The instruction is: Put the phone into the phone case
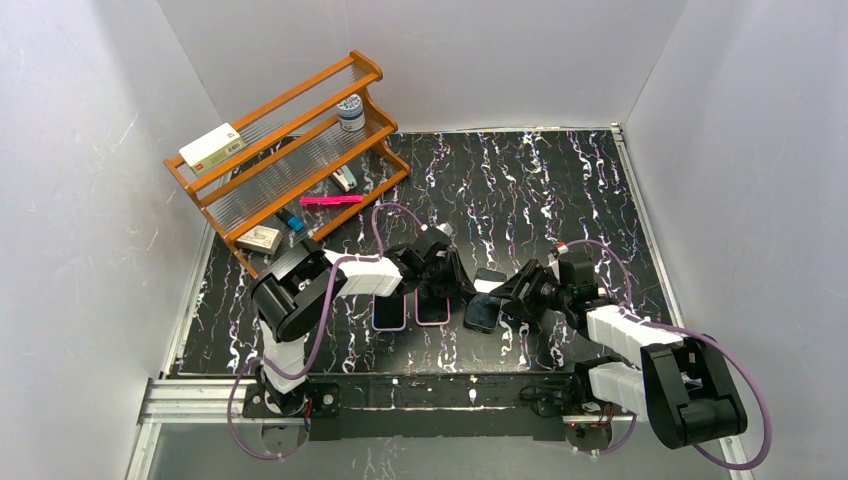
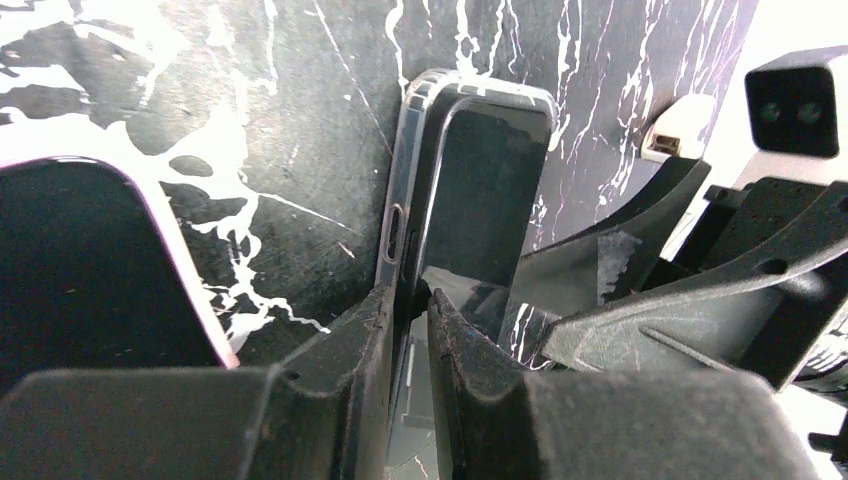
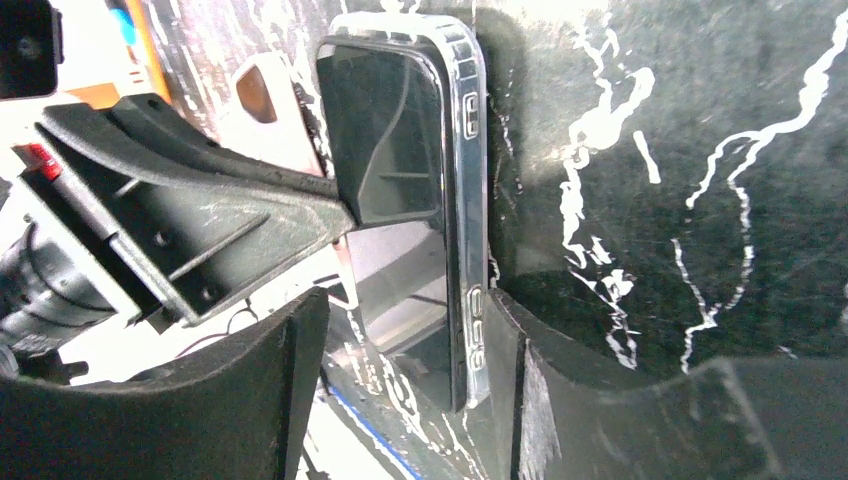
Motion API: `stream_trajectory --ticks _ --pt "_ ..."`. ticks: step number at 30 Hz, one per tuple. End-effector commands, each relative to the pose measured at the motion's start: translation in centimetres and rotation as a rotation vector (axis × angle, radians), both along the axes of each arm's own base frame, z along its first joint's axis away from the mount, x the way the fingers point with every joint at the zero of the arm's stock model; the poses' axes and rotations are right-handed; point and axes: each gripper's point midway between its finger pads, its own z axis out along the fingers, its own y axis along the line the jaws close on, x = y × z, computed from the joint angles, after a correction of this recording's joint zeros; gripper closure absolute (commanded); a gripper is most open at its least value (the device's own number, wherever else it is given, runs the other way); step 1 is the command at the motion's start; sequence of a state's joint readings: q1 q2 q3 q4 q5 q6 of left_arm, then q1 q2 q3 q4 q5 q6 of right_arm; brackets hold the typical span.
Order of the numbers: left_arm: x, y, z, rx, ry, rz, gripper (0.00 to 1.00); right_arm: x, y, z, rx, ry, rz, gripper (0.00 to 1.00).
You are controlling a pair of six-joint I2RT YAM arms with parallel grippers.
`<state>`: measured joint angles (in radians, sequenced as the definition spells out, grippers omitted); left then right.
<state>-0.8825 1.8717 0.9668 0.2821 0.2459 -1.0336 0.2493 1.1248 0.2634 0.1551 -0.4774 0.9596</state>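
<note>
From above, the clear phone case lies mid-way across the dark marbled surface, with two other phones at its 9 o'clock. In the left wrist view, the left tool is clamped on the case's long wall, and the phone sits tilted inside the case. In the right wrist view, the right tool stands apart, straddling case and phone, with its 3 o'clock finger against the case.
</note>
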Motion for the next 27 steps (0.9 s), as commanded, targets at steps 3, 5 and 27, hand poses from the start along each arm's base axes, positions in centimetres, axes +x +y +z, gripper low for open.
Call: stream_trajectory --ticks 3,5,27 --pt "-2.9 -1.0 0.8 -0.073 0.072 -0.044 0.85 0.8 4.0 9.7 0.355 -0.299 0.144 0.38" --pt "-3.0 -0.7 0.7 -0.063 0.07 -0.041 0.85 0.6 3.9 10.0 0.369 -0.32 0.142 0.38" --pt "-3.6 -1.0 1.4 -0.137 0.11 -0.017 0.82 2.2 3.2 7.6 0.311 -0.305 0.039 0.43"
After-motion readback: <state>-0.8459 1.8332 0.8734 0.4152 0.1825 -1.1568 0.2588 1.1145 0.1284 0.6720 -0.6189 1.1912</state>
